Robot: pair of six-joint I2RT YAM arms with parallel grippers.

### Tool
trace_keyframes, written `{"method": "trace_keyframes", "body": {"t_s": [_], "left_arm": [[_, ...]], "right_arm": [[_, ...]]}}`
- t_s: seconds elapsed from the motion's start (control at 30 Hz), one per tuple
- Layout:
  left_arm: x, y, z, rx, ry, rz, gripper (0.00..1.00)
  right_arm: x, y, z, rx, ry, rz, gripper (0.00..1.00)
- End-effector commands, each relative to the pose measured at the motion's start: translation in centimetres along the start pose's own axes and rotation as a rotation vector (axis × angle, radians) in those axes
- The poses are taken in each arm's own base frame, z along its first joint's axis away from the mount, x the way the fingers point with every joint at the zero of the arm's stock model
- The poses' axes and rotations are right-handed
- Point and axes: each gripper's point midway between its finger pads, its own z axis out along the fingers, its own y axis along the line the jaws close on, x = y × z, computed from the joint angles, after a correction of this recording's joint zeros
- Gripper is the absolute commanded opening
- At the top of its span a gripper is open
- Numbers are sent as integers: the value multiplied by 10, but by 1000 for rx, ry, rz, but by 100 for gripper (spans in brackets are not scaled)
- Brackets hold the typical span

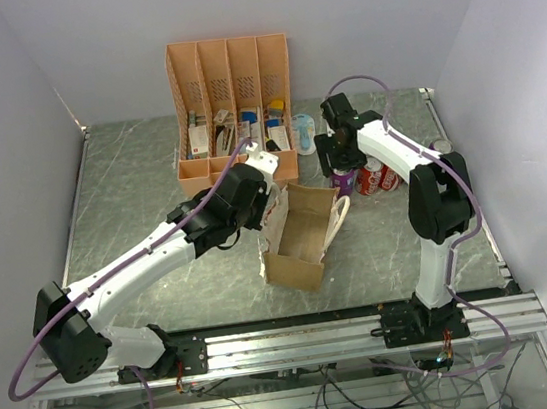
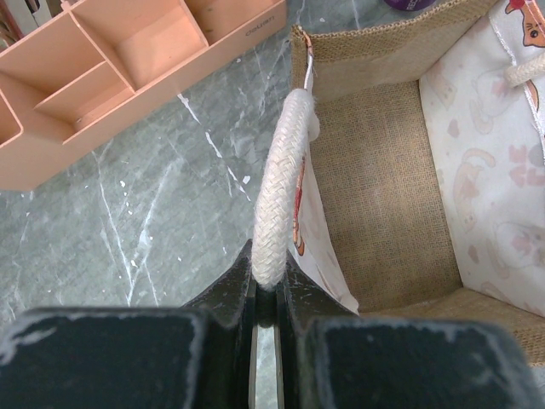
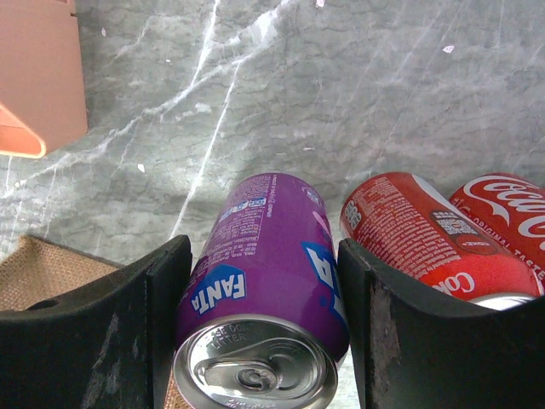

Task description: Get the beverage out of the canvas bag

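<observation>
Top external view: the canvas bag [image 1: 303,236] is seen open and upright on the table [image 1: 131,193], in front of a pink organizer [image 1: 228,69]. The bag's left rope handle [image 2: 281,179] is pinched tight by the left gripper [image 2: 271,264]. Just past the bag's far right corner, a purple Fanta can [image 3: 255,281] is squeezed between the fingers of the right gripper [image 3: 264,247]. Two red cola cans [image 3: 409,230] are crowded right beside it, on the side away from the bag
</observation>
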Motion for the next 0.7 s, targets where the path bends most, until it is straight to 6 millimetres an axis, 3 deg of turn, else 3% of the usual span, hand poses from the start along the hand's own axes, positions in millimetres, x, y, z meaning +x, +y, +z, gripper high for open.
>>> {"method": "trace_keyframes", "body": {"t_s": [0.0,0.53,0.67], "left_arm": [[-6,-2,2,-4,-14,7,14],[-6,-2,3,-4,-12,6,20],[-6,-1,2,-7,-13,7,22]], "right_arm": [[-18,0,-9,-20,-55,9,3],[-2,-3,-1,-7,-22,8,21],[-1,-4,0,-8,-19,8,31]]}}
